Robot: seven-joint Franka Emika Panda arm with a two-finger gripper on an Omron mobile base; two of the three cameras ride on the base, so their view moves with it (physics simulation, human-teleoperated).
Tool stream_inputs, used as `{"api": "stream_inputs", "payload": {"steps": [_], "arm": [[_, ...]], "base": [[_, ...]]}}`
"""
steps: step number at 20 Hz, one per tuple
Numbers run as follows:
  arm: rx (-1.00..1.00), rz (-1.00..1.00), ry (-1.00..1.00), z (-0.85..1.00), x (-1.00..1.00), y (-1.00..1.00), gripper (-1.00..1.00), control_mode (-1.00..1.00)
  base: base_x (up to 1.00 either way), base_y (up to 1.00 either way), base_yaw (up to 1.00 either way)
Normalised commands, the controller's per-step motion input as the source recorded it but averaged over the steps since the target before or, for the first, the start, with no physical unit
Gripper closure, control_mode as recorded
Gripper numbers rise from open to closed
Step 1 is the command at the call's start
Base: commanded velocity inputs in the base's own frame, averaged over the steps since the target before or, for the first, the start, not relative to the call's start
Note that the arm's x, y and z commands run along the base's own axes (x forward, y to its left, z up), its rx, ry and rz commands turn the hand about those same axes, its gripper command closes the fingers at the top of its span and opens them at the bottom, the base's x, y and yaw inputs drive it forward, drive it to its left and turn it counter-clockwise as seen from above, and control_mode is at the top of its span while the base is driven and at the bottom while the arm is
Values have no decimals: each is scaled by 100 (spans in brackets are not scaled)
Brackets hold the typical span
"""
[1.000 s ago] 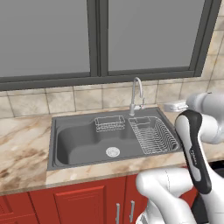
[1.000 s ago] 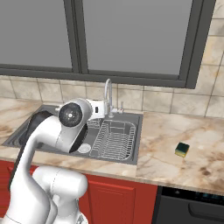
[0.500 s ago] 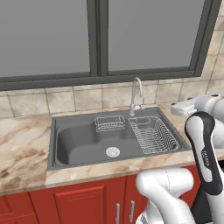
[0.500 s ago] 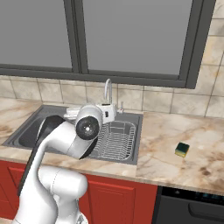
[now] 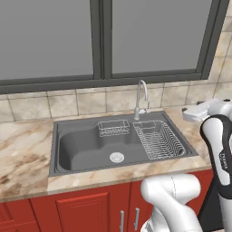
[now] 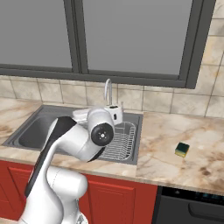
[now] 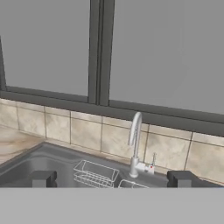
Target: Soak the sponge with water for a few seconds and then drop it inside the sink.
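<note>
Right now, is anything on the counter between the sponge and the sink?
No. The sponge lies alone on the marble counter, right of the sink. Only bare counter shows between them. The tap stands behind the sink, not in the path.

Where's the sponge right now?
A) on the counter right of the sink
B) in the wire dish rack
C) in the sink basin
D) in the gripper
A: in the right base view the sponge lies flat on the marble counter, well to the right of the sink and apart from it; the gripper is open with nothing between its fingertips.
</note>
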Motion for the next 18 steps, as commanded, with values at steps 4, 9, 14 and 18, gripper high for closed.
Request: {"api": "stream_inputs", "payload": {"steps": [4,9,14,18], "arm": [[0,7,0,-26,6,-19,-100,-100],[0,6,0,-21,1,-19,-100,-100],[0,3,-5,-21,5,-17,-100,-100],[0,2,-3,-10,12,-4,-100,-100]], "base": [[0,0,0],[0,0,0],[0,0,0],[0,0,0]]}}
